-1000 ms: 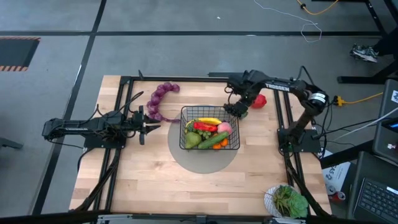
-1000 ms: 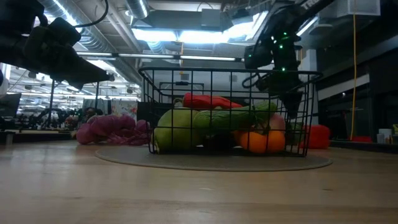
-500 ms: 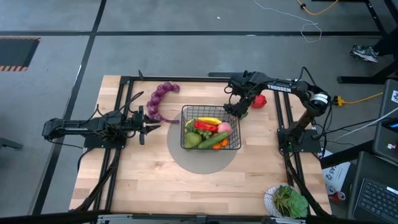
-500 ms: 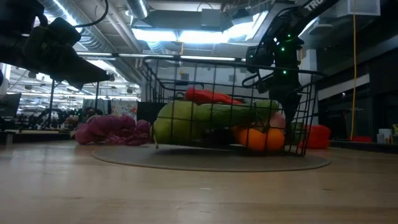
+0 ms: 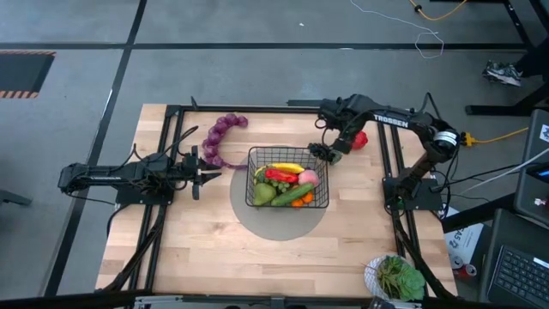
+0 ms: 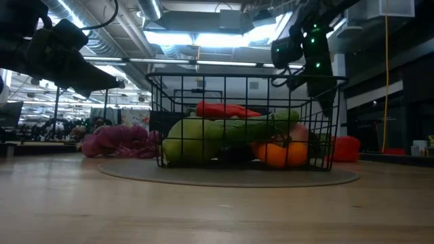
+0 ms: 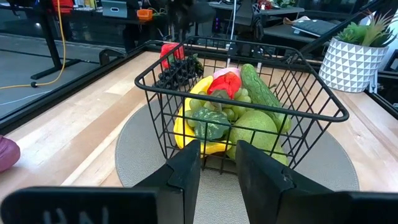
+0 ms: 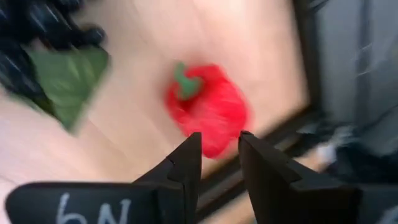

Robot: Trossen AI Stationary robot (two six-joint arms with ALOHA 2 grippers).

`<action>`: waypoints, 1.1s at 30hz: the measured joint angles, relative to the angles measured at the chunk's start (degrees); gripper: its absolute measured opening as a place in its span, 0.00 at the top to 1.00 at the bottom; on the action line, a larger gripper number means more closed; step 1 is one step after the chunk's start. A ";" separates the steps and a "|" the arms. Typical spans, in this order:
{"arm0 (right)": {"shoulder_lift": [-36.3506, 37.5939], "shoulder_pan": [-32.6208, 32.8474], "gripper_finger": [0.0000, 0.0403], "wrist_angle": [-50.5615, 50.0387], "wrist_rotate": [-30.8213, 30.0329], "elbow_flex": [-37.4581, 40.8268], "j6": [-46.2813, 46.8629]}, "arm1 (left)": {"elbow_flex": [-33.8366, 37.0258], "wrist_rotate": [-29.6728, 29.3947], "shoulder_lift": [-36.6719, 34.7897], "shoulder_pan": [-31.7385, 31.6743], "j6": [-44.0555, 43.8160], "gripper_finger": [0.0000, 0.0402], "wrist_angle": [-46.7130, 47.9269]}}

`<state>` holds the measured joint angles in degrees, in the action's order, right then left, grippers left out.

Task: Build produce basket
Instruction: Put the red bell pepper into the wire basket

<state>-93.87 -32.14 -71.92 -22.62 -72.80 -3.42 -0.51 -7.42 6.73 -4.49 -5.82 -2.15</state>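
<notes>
The black wire basket (image 5: 287,178) stands level on a round grey mat (image 5: 279,221). It holds produce: a pear (image 6: 186,139), a cucumber (image 6: 251,127), an orange (image 6: 274,154) and a banana (image 5: 287,166). Dark grapes (image 7: 177,73) lie on the table just outside its far right corner. A red pepper (image 5: 357,138) lies on the table beyond that corner, and a purple onion string (image 5: 220,137) lies at the far left. My right gripper (image 5: 321,153) hangs above the basket's far right corner, pointing steeply down, open by a narrow gap, with nothing in it. My left gripper (image 7: 217,158) waits level to the basket's left, also narrowly open.
A white bowl of leafy greens (image 5: 396,276) stands at the near right corner. Black frame rails (image 5: 176,129) run along the table's left, right and far sides. Bare wood lies in front of the mat.
My right gripper has risen from the basket's far right corner and rolled its wrist, with the gap between its fingers unchanged. Half a second ago the basket was tipped; it has settled back level on the mat.
</notes>
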 joint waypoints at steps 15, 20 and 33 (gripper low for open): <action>-0.30 0.35 0.73 2.67 -4.85 -2.11 -33.66 | 0.02 0.00 0.00 0.00 0.02 0.76 0.00; -0.30 1.26 0.73 1.22 -4.73 0.35 -32.03 | 0.01 0.00 0.01 0.00 0.01 0.76 0.00; -0.25 2.78 0.65 8.77 1.87 10.42 -15.36 | 0.00 0.00 0.01 0.02 -0.01 0.76 0.00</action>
<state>-94.13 -29.36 -63.15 -20.75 -62.38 -18.78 -0.51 -7.42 6.74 -4.47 -5.82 -2.15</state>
